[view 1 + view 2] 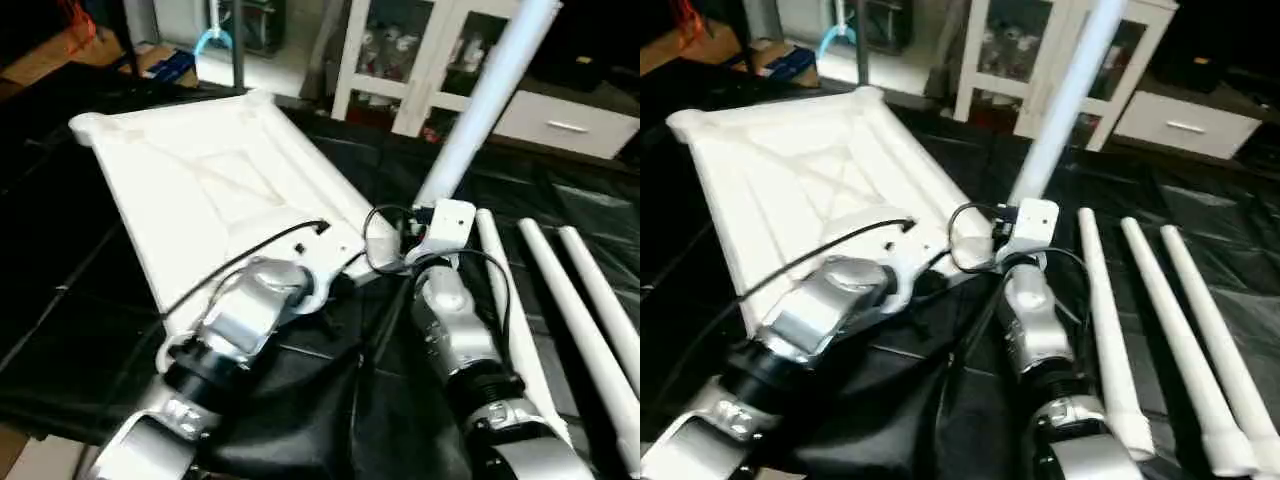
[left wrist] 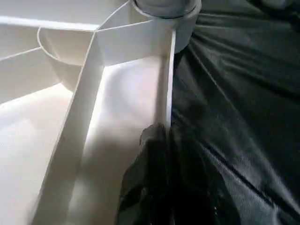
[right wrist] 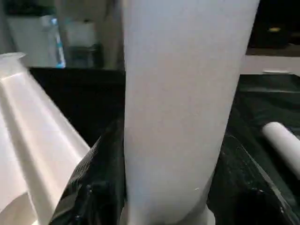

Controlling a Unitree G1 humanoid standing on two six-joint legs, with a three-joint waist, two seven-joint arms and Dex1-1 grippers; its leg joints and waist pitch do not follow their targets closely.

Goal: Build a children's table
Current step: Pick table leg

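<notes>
The children's table is in parts. Its white tabletop (image 1: 200,170) lies underside up on the black cover, ribs showing. One white leg (image 1: 480,100) rises tilted from the socket at the tabletop's near right corner. My right gripper (image 3: 168,159) is shut on that leg low down, with a black finger (image 3: 93,183) on each side of the tube. My left gripper (image 2: 159,187) is shut on the tabletop's thin rim wall (image 2: 167,89), just short of that corner socket (image 2: 164,9). Three more legs (image 1: 1105,310) lie side by side on the cover to the right.
The black cover (image 1: 60,300) spans the work surface. A white glass-door cabinet (image 1: 400,60) and a white drawer unit (image 1: 570,120) stand behind it. Boxes (image 1: 165,62) sit at the far left. Cables loop over both wrists (image 1: 385,245).
</notes>
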